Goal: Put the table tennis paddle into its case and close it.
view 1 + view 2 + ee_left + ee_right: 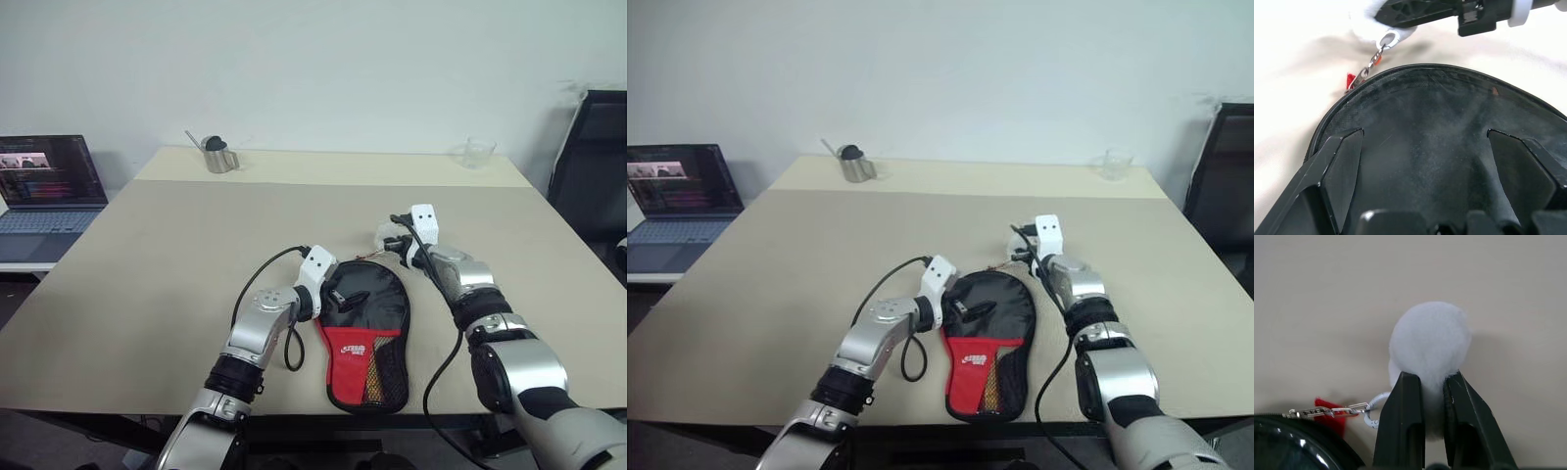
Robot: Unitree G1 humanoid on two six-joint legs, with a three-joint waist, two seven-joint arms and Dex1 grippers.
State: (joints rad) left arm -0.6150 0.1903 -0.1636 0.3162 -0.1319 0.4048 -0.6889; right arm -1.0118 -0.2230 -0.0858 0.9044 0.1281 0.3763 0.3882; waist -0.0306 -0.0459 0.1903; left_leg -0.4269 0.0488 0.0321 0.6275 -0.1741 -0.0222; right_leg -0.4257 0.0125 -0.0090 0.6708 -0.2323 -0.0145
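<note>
The case [364, 333] lies flat near the table's front edge, black at the top, red with a white logo below, with a mesh pocket. The paddle is hidden; a tan shape shows faintly through the mesh. My left gripper [1425, 132] is open, with its fingers [1344, 166] spread over the case's black face [1425, 112]. A short metal chain [1332, 411] runs from the case's top edge to a white fluffy ball [1430, 340]. My right gripper [1432, 379] is shut on that ball, just beyond the top of the case [387, 238].
An open laptop [49, 191] sits on a side desk at the left. A metal cup [217, 157] and a clear glass [478, 152] stand at the table's far edge. A black chair [593, 166] is at the right.
</note>
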